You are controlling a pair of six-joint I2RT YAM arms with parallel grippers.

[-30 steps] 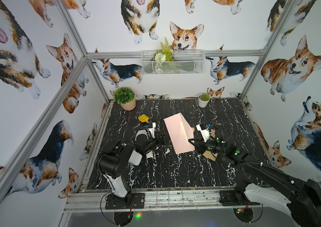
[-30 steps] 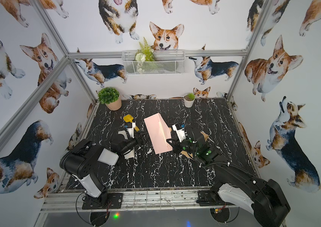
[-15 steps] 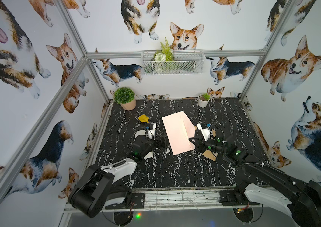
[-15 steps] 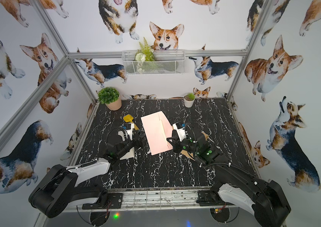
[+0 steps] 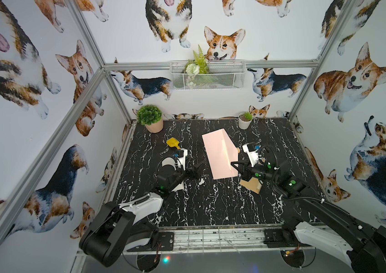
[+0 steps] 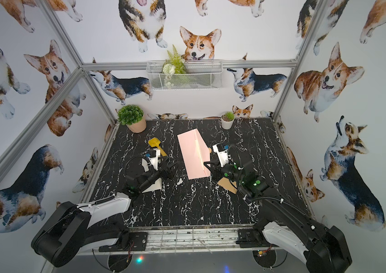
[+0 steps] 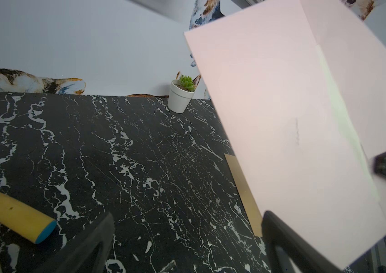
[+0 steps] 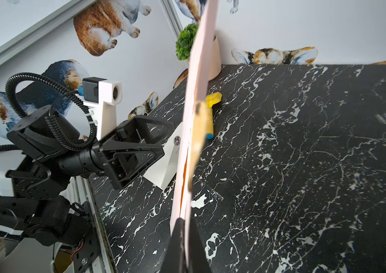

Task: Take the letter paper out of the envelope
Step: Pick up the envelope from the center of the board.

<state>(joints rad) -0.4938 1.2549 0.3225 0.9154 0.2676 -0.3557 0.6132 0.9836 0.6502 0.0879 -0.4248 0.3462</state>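
Observation:
My right gripper (image 5: 232, 163) (image 6: 205, 163) (image 8: 182, 221) is shut on the right edge of a pink envelope (image 5: 219, 153) (image 6: 193, 153) (image 7: 281, 106) (image 8: 193, 99), holding it raised and tilted above the table. Its flap (image 5: 231, 149) stands open on the side of my right arm. A thin orange edge (image 8: 184, 170) shows between the pink layers; I cannot tell whether it is the letter paper. My left gripper (image 5: 197, 169) (image 6: 171, 169) (image 7: 188, 217) is open and holds nothing, just left of the envelope's lower corner.
A white folded sheet (image 5: 178, 185) (image 8: 166, 163) with a round mark lies under my left wrist. A tan card (image 5: 251, 185) (image 7: 241, 189) lies below the right gripper. A yellow toy shovel (image 5: 172, 143) lies at the back left. Two potted plants (image 5: 150, 118) (image 5: 245, 119) stand by the back wall.
My left arm's elbow has dropped from raised to low and stretched out, the open gripper staying beside the envelope. The envelope has turned slightly in the right gripper, showing its flap.

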